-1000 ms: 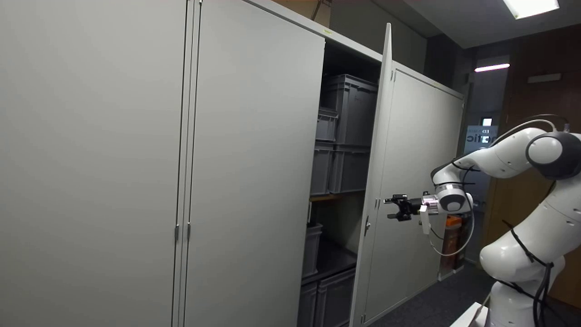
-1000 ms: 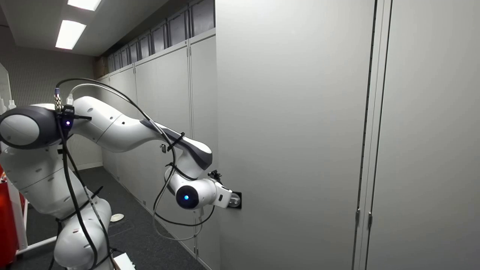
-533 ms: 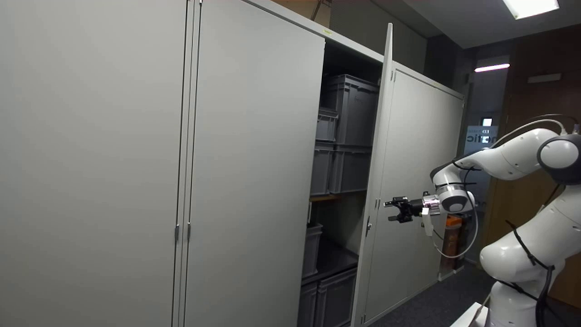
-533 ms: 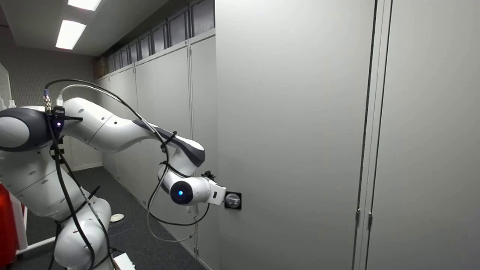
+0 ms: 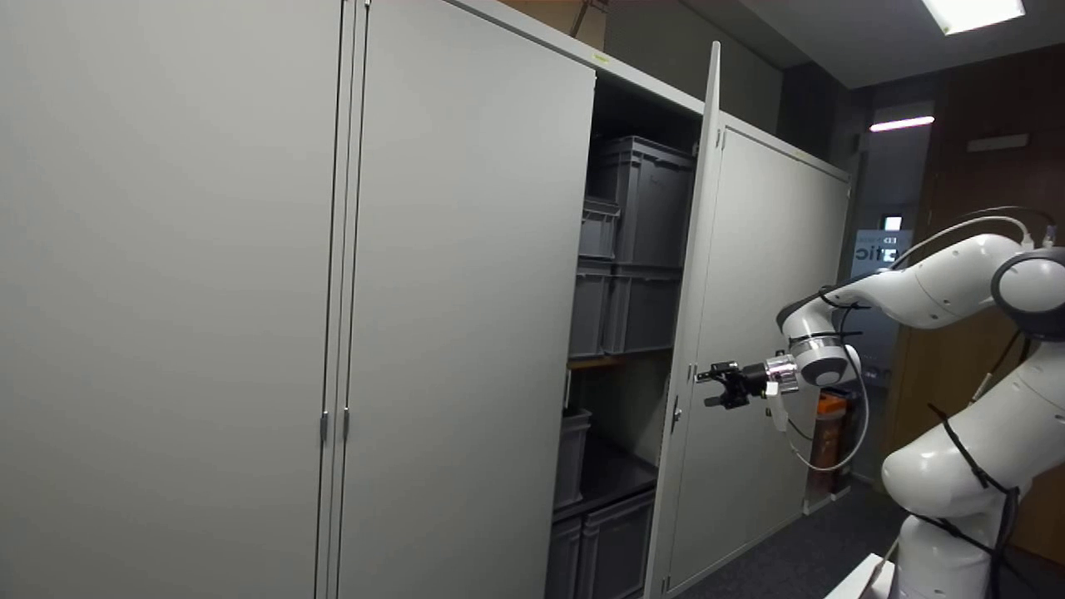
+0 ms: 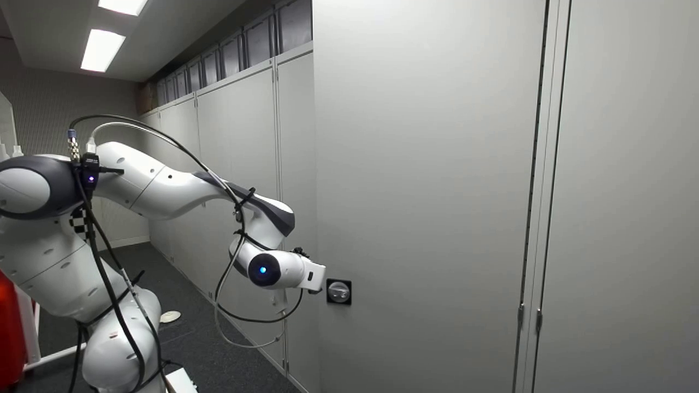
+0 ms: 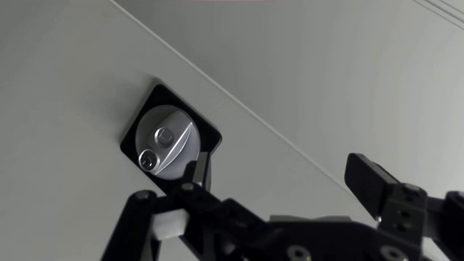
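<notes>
My gripper (image 7: 280, 155) is open with nothing between its fingers. In an exterior view the gripper (image 5: 704, 390) points toward the edge of a partly open grey cabinet door (image 5: 697, 249). Nearest is a round silver turn handle (image 7: 165, 139) with a keyhole, set in a black square plate on that door. In the wrist view my left finger overlaps the plate's corner; I cannot tell whether they touch. The right finger lies past the door's edge line. The handle (image 6: 338, 292) also shows in an exterior view, just right of my hand, whose fingers are mostly hidden there.
Grey bins (image 5: 653, 204) stand on shelves inside the open cabinet. A closed door (image 5: 474, 299) is beside the opening. Further cabinets (image 6: 235, 164) line the wall. A red object (image 6: 11, 330) and a white frame stand near the arm's base. Cables hang from the arm.
In an exterior view my hand has moved left, uncovering the handle. The arm's elbow has drawn back. The open door's edge has shifted very slightly. The gripper stays open.
</notes>
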Controlling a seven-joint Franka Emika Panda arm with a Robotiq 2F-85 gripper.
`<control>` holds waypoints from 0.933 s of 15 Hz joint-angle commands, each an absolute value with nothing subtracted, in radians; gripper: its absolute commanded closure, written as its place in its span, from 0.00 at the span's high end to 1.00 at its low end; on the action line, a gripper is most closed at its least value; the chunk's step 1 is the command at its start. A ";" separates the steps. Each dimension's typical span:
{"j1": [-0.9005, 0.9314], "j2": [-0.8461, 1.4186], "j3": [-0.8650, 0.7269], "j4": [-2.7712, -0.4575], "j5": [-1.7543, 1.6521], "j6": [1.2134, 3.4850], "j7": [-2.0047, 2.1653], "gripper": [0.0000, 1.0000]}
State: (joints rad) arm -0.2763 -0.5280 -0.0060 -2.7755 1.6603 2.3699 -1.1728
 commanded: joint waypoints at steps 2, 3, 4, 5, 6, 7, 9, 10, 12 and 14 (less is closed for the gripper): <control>-0.235 -0.560 0.025 -2.775 1.638 2.428 -1.163 1.00; -0.226 -0.563 0.034 -2.774 1.638 2.440 -1.159 1.00; -0.217 -0.565 0.041 -2.774 1.638 2.450 -1.157 1.00; -0.208 -0.566 0.050 -2.774 1.640 2.460 -1.157 1.00; -0.199 -0.569 0.059 -2.774 1.640 2.470 -1.154 1.00; -0.190 -0.573 0.067 -2.774 1.641 2.481 -1.152 1.00; -0.172 -0.579 0.083 -2.774 1.641 2.495 -1.154 1.00; -0.163 -0.582 0.090 -2.774 1.642 2.500 -1.154 1.00; -0.144 -0.587 0.112 -2.774 1.645 2.524 -1.141 1.00; -0.125 -0.590 0.133 -2.774 1.648 2.548 -1.130 1.00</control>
State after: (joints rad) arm -0.1581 -0.5585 0.1069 -2.7747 1.6588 2.4939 -1.1685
